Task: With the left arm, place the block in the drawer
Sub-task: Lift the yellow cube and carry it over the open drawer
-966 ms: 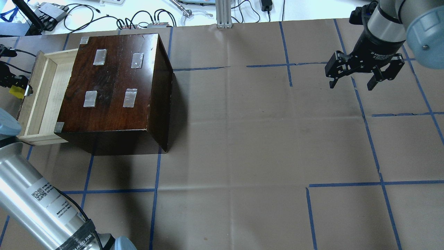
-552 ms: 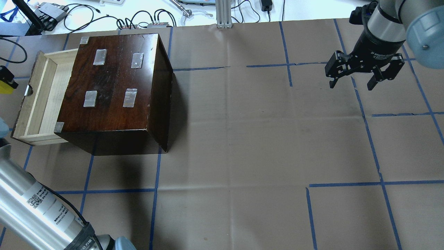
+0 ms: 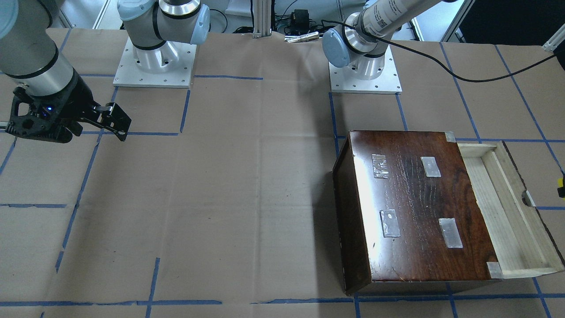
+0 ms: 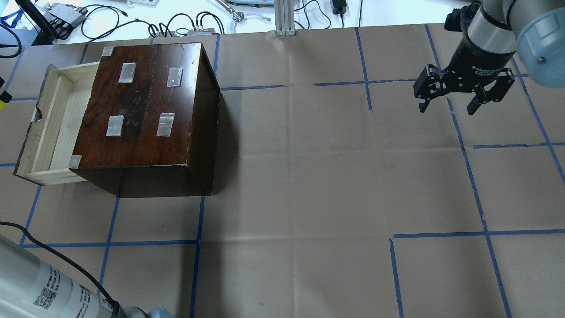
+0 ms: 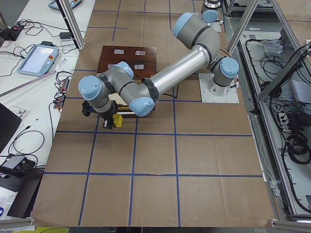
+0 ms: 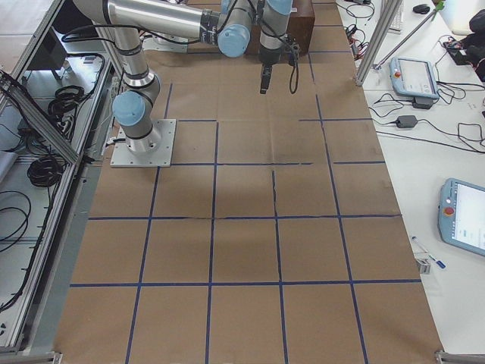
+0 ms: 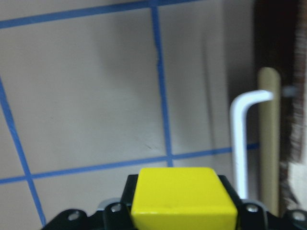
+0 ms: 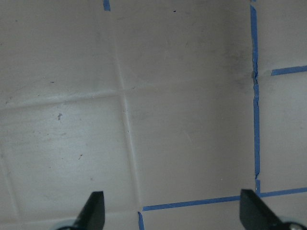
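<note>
— Between the left fingers [image 5: 108, 121] sat the block [image 7: 183, 197], pinched tight and, I'd say, carried clear of the tabletop [image 4: 309, 176]. Can you place it against the drawer?

— Just outside it. To one side of those fingers stood the dark front panel of the drawer [image 4: 46, 110] with its bent white handle [image 7: 239, 139]. So the cube was beside the tray, not over it and not in it.

— And the tray was pulled well out of the box [image 4: 145, 106]!

— It was, its pale floor open upward with nothing showing on it. My read: it stood out like that so the left arm [image 4: 26, 274] could come over the front panel and let go from above.

— What of the other side?

— Right fingers [image 8: 94, 211] were spread wide and gripped nothing, with only tabletop beneath them, well apart from the box. Parked out of the way, I'd guess, since the job belonged to the left.

— Any writing to call out?

— One sticker [image 4: 57, 293] on the left arm's silver tube carried a QR code and lines of print too small to read. White lettering ran round the right wrist's black collar, and I could not make it out. The clear tape patches [image 4: 126, 72] on the box lid were blank.
</note>
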